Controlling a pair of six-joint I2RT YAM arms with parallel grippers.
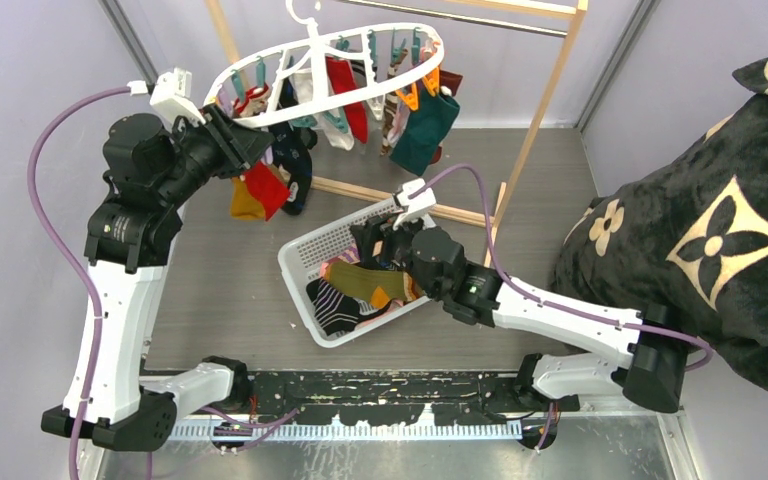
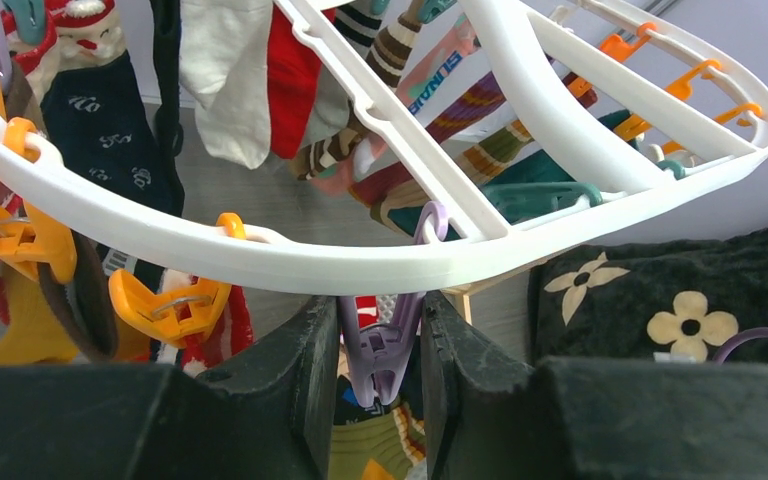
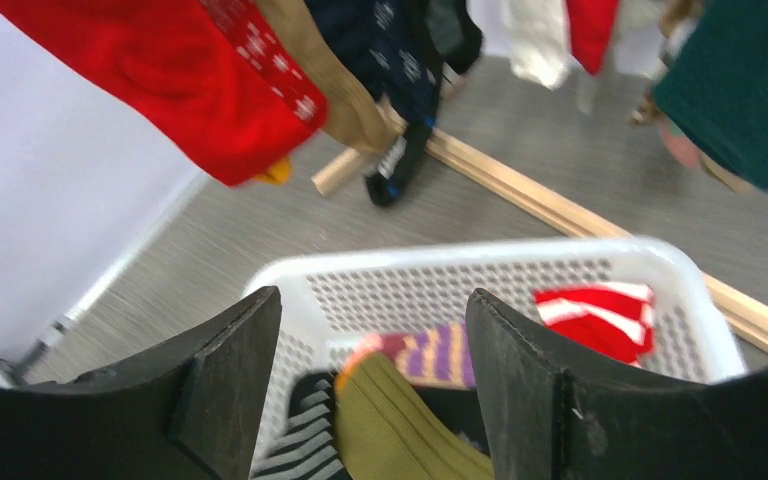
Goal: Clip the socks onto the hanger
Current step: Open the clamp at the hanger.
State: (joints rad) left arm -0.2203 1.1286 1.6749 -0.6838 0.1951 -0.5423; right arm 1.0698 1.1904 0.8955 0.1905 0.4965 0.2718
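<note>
My left gripper [image 2: 378, 302] pinches a purple peg [image 2: 380, 350] hanging from the near rim of the hanger [image 2: 260, 268], one finger pressed on each side of it. The white ring tilts above me by the wooden rack [image 1: 543, 110], with socks [image 1: 345, 95] clipped along it. My right gripper [image 3: 370, 300] is spread wide above the white basket [image 3: 480, 255], gripping nothing. An olive sock [image 3: 400, 430] lies just below, between my fingers, among striped ones. The black blanket [image 1: 700, 230] sits at the far right.
</note>
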